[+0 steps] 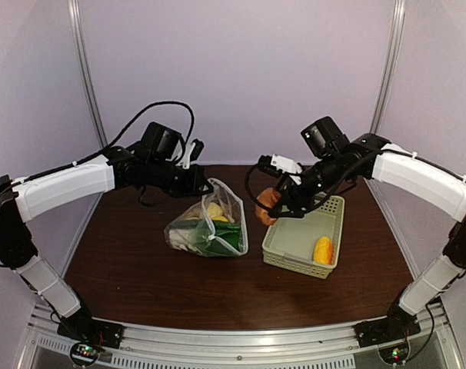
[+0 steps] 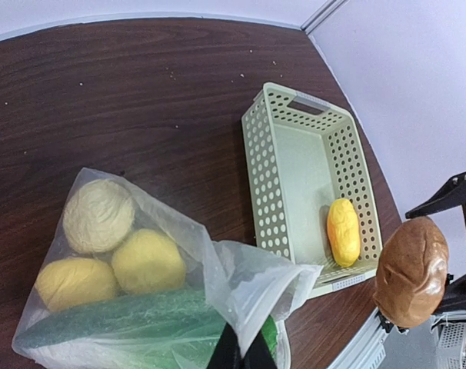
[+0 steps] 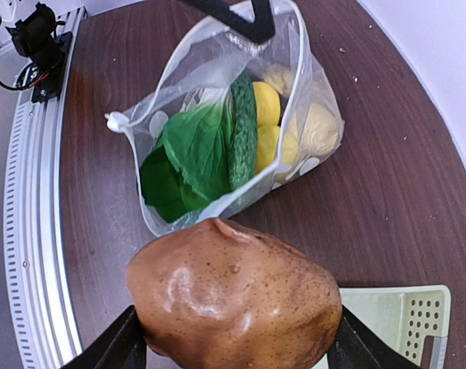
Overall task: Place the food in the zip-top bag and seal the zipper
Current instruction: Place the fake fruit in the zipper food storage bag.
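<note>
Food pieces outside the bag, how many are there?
2. A brown piece is held by the right gripper next to the basket; an orange-yellow piece lies inside the basket. None appears hidden.

No legible text, label, brand, number or sign is shown. Only plain white dots are printed on the zip-top bag (image 1: 210, 227); the basket (image 1: 294, 263) and brown round piece (image 3: 233, 300) are unmarked.
</note>
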You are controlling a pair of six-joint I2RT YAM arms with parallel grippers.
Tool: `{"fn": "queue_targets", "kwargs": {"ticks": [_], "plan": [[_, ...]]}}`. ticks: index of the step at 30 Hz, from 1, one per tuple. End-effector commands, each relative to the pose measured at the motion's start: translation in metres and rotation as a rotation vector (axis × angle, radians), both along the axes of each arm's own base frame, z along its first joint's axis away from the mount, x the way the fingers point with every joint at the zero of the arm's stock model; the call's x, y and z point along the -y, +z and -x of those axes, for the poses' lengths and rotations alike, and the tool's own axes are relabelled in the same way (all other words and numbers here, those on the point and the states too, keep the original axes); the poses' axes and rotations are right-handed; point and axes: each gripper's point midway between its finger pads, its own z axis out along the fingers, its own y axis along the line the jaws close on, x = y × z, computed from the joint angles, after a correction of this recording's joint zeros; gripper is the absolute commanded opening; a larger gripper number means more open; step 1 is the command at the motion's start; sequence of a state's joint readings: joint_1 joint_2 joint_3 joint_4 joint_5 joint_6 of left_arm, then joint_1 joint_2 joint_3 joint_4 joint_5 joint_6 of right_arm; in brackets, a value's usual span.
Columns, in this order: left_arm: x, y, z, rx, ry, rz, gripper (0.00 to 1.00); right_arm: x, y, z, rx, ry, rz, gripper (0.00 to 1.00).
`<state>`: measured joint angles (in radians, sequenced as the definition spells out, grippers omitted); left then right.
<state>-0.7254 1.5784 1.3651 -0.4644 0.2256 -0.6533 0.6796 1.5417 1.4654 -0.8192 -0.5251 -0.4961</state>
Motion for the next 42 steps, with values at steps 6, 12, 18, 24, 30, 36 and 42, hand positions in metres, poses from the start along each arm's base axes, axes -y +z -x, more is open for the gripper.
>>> {"fn": "queue_targets", "kwargs": {"ticks": [6,12,18,24,30,36,42], "plan": [[0.009,0.013,-0.003,0.014,0.000,0.068,0.00,-0.049,0.046,-0.029,0.201,-0.103,-0.025,0.64],[0.010,0.017,-0.004,0.008,0.006,0.079,0.00,-0.072,0.048,-0.026,0.275,-0.090,0.003,0.65],[0.012,0.023,-0.005,0.013,0.003,0.090,0.00,-0.084,0.040,-0.032,0.331,-0.097,0.010,0.71],[0.012,0.025,-0.004,0.012,0.001,0.096,0.00,-0.097,0.026,-0.037,0.344,-0.097,0.020,0.72],[0.009,0.027,-0.003,0.013,0.011,0.099,0.00,-0.107,-0.001,-0.035,0.328,-0.080,0.080,0.84],[0.008,0.026,-0.003,0.016,0.013,0.093,0.00,-0.103,0.009,-0.042,0.333,-0.146,0.064,1.00],[0.008,0.024,-0.003,0.016,0.009,0.090,0.00,-0.075,0.038,-0.043,0.354,-0.238,-0.002,1.00]]}}
